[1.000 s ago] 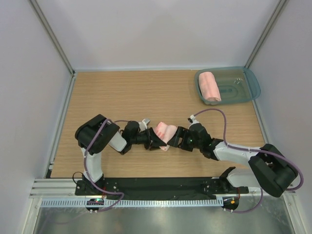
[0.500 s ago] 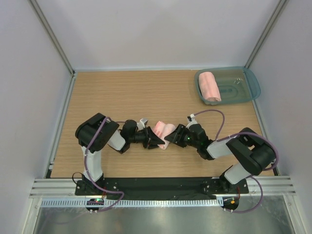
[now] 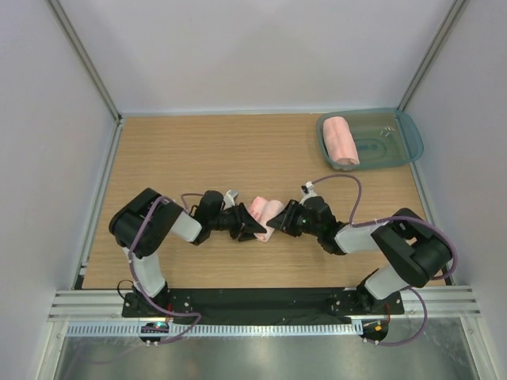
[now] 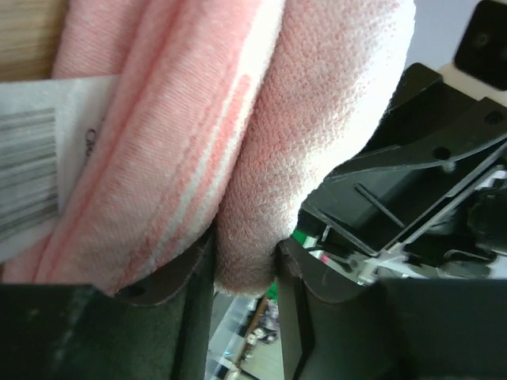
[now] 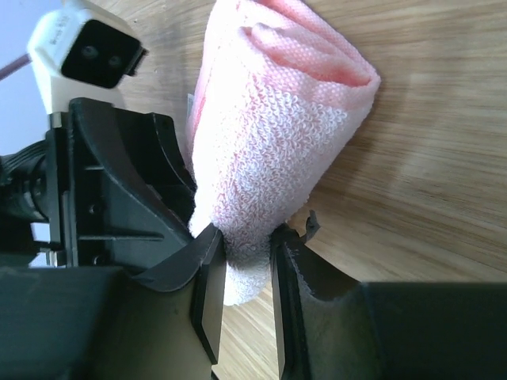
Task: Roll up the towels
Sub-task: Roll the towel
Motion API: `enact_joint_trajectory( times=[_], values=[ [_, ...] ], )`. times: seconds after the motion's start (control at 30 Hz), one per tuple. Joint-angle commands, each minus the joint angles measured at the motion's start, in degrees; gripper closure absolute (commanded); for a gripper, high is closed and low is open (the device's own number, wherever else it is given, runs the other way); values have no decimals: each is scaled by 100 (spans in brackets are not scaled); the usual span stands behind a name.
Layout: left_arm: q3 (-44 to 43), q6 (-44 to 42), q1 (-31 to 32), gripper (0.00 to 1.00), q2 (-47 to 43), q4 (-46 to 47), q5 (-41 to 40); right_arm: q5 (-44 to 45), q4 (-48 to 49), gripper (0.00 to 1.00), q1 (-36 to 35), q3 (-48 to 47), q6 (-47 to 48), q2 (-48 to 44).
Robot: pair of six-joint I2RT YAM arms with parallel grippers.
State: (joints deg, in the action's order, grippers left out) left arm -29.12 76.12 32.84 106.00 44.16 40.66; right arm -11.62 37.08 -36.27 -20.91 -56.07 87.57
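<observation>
- Looks about half done: plain towel already wound into a tight log, lying inside the translucent blue-green bin at the far right corner of the tabletop.
- Leaves the striped towel to finish, bunched into a loose cone rather than a neat roll, near the middle of the tabletop between the two arms.
- Left claw clamped on a thick fold of that cloth, terry squeezed between the dark fingers.
- Right claw pinching the narrow tail of the same bundle from the opposite side, fingers pressed into the pile.
- Impossible to tell from above whether the bundle rests on the wood or hangs just clear of it.
- Soft looped terry in salmon pink, nubbly on the outer wrap; a smoother flat-woven band with reddish and pale stripes along one edge.
- White printed label with barcode lines, sticking out at the cloth's side.
- Pale wood-grain tabletop, smooth and matte; claws in hard black plastic, angular.
- Calls, most likely, for tightening the wrap, then setting the roll beside the first in the bin.
</observation>
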Motion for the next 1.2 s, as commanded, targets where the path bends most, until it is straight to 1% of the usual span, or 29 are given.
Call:
enact_joint_trajectory(
  times=[0.0,0.03,0.1,0.17,0.2,0.23,0.27,0.3,0.33,0.37,0.4,0.43,0.5,0.6,0.63,0.7,0.77,0.8,0.87,0.97,1.0,1.17],
  values=[
    [-242,-1009,3,58,-630,-2383,-540,353,-1307,99,41,-449,263,-381],
    [-278,-1298,3,56,-720,-2621,-768,344,-1457,99,33,-554,281,-425],
    [-409,-1485,12,53,-861,-3209,-998,327,-1817,99,32,-634,316,-539],
    [-445,-1687,38,49,-1063,-3448,-1243,301,-2150,99,32,-774,342,-592],
    [-523,-1792,64,45,-1150,-3554,-1367,300,-2265,99,24,-818,351,-592],
    [-620,-1915,213,41,-1430,-4033,-1612,292,-2388,99,15,-923,352,-575],
    [-725,-2238,362,40,-1598,-4325,-2189,283,-2529,99,-11,-985,369,-557],
    [-839,-2381,494,39,-1756,-4668,-2560,274,-2696,99,-20,-1029,395,-505],
    [-1093,-2495,809,38,-1923,-5158,-2877,257,-2758,99,-38,-1090,395,-487],
    [-1200,-2618,951,38,-2203,-5381,-3176,230,-2828,99,-55,-1135,404,-452],
    [-1305,-2785,1092,38,-2345,-5540,-3840,213,-2977,99,-73,-1170,422,-417],
    [-1428,-2873,1250,38,-2468,-5794,-4108,204,-3031,99,-82,-1248,431,-355],
    [-1499,-3110,1689,37,-2803,-5901,-5046,142,-3224,99,-99,-1337,431,-293],
    [-1552,-3427,2287,37,-3067,-5928,-5752,89,-3487,99,-108,-1530,474,-188],
    [-1561,-3663,2445,37,-3076,-5937,-6198,98,-3532,99,-126,-1600,483,-179],
    [-1623,-3893,2918,37,-3024,-5911,-6631,89,-3611,99,-126,-1644,510,-214],
    [-1658,-4192,3227,37,-2936,-5840,-7114,72,-3655,99,-134,-1715,553,-223],
    [-1710,-4280,3525,36,-2822,-5779,-7273,46,-3673,99,-135,-1741,562,-223],
    [-1789,-4525,3755,36,-2673,-5708,-7711,-7,-3673,99,-143,-1785,563,-223],
    [-2018,-4798,4107,35,-2304,-5629,-8056,-16,-3673,99,-178,-1768,545,-284],
    [-2088,-4834,4151,35,-2198,-5620,-8118,-16,-3838,99,-187,-1768,527,-337],
    [-2563,-5054,4274,36,-1400,-5620,-8162,-95,-3910,99,-249,-1742,510,-451]
  ],
)
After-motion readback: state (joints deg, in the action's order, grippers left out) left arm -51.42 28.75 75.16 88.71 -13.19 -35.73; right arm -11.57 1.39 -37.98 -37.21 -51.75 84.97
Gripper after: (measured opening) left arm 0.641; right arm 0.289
